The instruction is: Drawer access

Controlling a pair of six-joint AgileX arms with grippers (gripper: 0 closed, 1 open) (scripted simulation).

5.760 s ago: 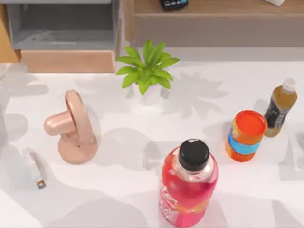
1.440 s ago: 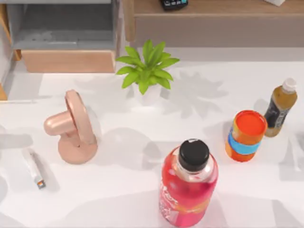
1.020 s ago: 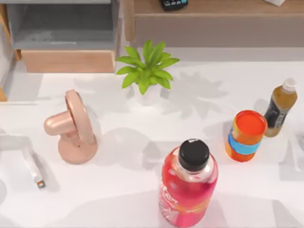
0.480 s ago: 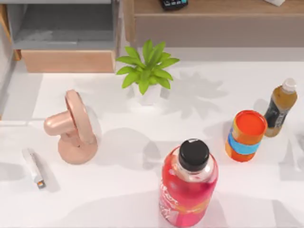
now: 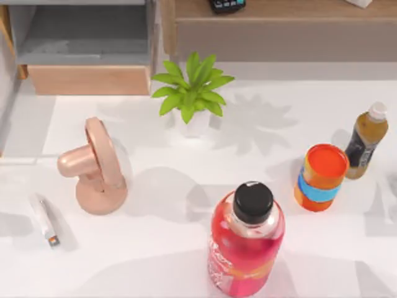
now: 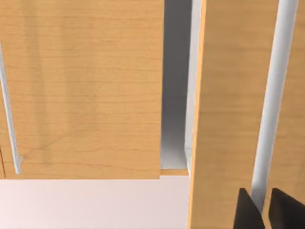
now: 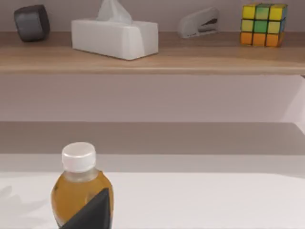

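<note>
Bottles, two on table (image 5: 155, 261), one drawer (image 5: 5, 93), one plant (image 5: 191, 87)

Tabletop (image 5: 155, 254), white, with these items standing or lying directly on it:
- potted green plant (image 5: 191, 87), toward the back, near centre
- pink desk fan (image 5: 96, 166), left of centre
- small white stick-shaped item (image 5: 44, 219), lying flat near the left edge
- large pink bottle with black cap (image 5: 247, 239), upright at the front
- orange can with blue band (image 5: 321, 177), upright, right side
- amber bottle with white cap (image 5: 366, 140), upright just beside the can

Wooden shelf (image 7: 157, 64), behind the tabletop:
- dark grey object (image 7: 31, 22)
- white tissue box (image 7: 114, 37)
- grey stapler (image 7: 199, 22)
- colour cube (image 7: 262, 24)
</note>
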